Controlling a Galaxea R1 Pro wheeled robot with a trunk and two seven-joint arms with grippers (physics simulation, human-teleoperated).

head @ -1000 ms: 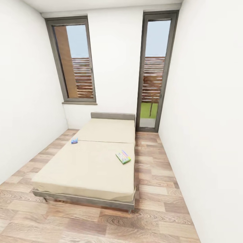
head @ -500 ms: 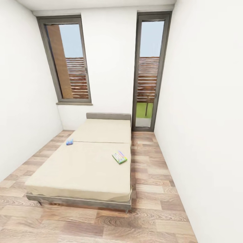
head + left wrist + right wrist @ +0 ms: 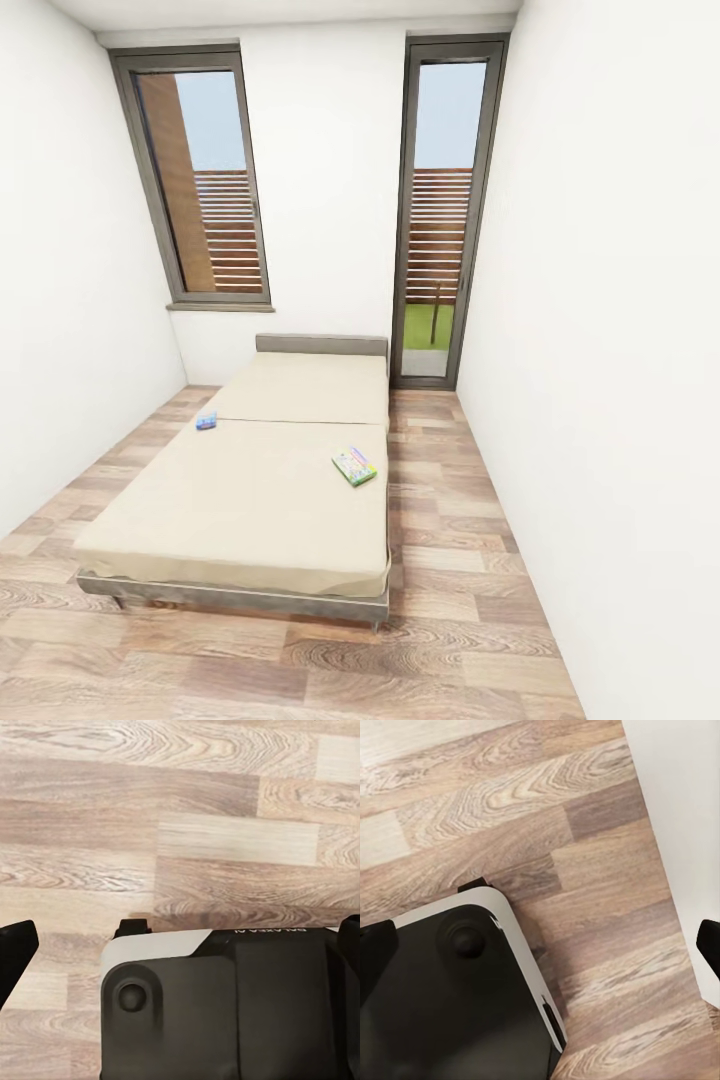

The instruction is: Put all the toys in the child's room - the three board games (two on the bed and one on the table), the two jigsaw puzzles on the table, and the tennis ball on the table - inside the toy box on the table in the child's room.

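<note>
In the head view the bed (image 3: 250,500) lies ahead with a plain beige mattress and a grey frame. Two board games rest on it: a small blue box (image 3: 206,421) at its left edge and a green-and-white box (image 3: 354,466) near its right edge. The table, toy box, jigsaw puzzles and tennis ball are out of view. My left gripper (image 3: 180,945) hangs open over the plank floor, its black fingertips (image 3: 15,952) far apart. My right gripper (image 3: 544,952) is open too, one fingertip (image 3: 710,945) close to the white wall. Neither holds anything.
White walls close in on both sides of the bed. A window (image 3: 195,180) and a glazed door (image 3: 440,210) are in the far wall. A strip of wood floor (image 3: 450,480) runs along the bed's right side. My dark base (image 3: 225,1012) sits below both wrists.
Between one second ago and half a second ago the whole head view shifted, so the camera moved. Since then nothing differs, and both boxes lie where they were on the bed.
</note>
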